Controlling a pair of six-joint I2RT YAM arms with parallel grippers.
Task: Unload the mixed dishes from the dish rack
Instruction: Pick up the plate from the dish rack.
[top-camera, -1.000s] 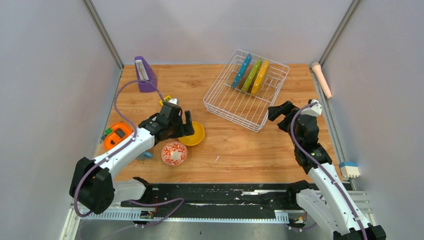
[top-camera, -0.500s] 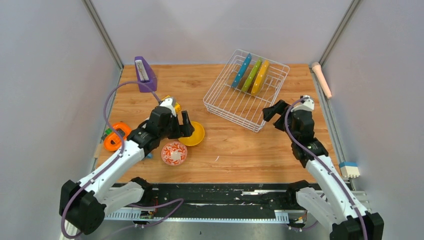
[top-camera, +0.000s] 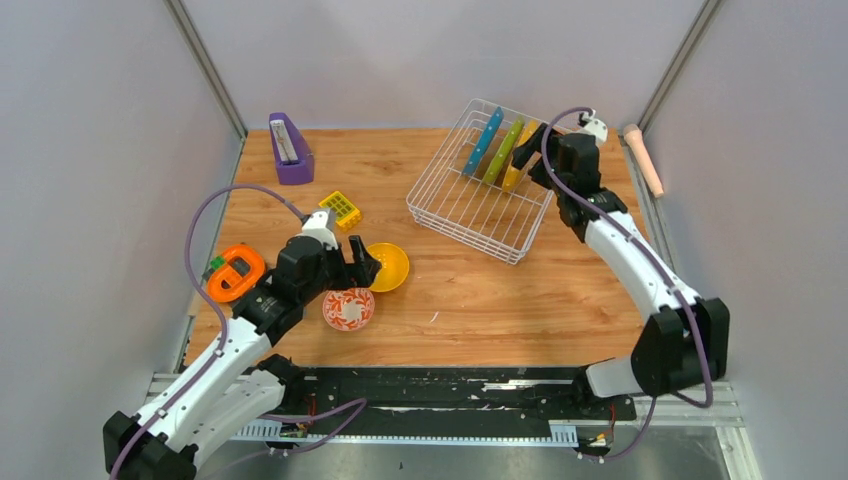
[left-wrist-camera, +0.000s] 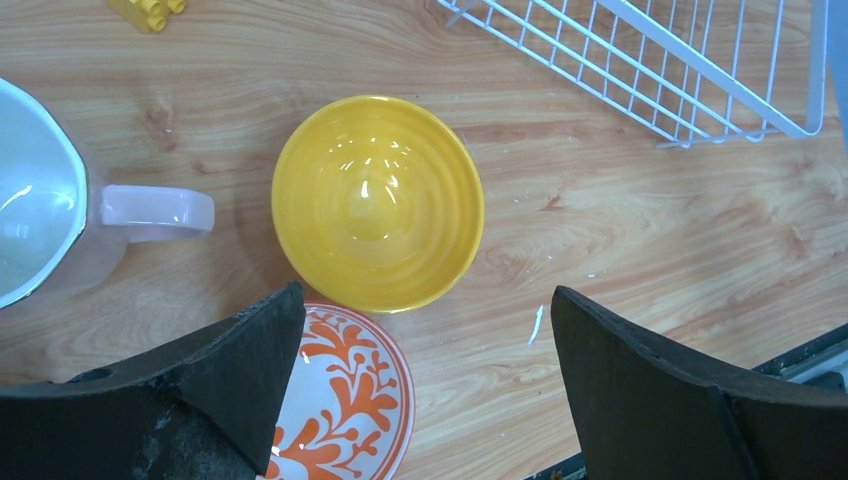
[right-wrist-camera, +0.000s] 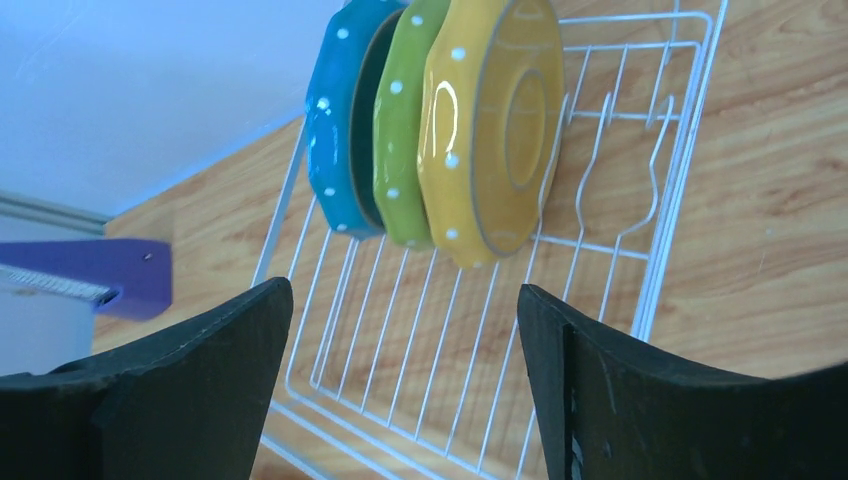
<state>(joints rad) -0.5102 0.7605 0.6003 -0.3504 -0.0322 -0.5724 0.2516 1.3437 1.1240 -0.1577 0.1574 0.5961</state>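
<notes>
The white wire dish rack (top-camera: 452, 212) (right-wrist-camera: 690, 130) stands at the back right. Blue (top-camera: 486, 138) (right-wrist-camera: 340, 130), green (top-camera: 504, 148) (right-wrist-camera: 405, 130) and yellow (top-camera: 512, 176) (right-wrist-camera: 495, 120) dotted plates stand upright in it. My right gripper (top-camera: 530, 152) (right-wrist-camera: 405, 290) hovers open at the yellow plate's side, nothing between its fingers. The plain yellow bowl (top-camera: 390, 266) (left-wrist-camera: 378, 200) and the red-and-white bowl (top-camera: 348, 308) (left-wrist-camera: 340, 400) sit on the table. Over them my left gripper (top-camera: 358, 262) (left-wrist-camera: 428, 295) is open and empty. A pinkish cup (left-wrist-camera: 155, 212) lies left of the yellow bowl.
A purple wedge holder (top-camera: 290, 148) stands at the back left. A small yellow grid block (top-camera: 341, 208) (left-wrist-camera: 148, 10) lies behind the bowls and an orange round gadget (top-camera: 235, 272) sits at the left edge. A pink cylinder (top-camera: 643, 158) rests on the right rail.
My right arm has swung from beside the rack's near corner up to its far right side by the plates. My left arm has risen a little, its gripper still by the yellow bowl.
</notes>
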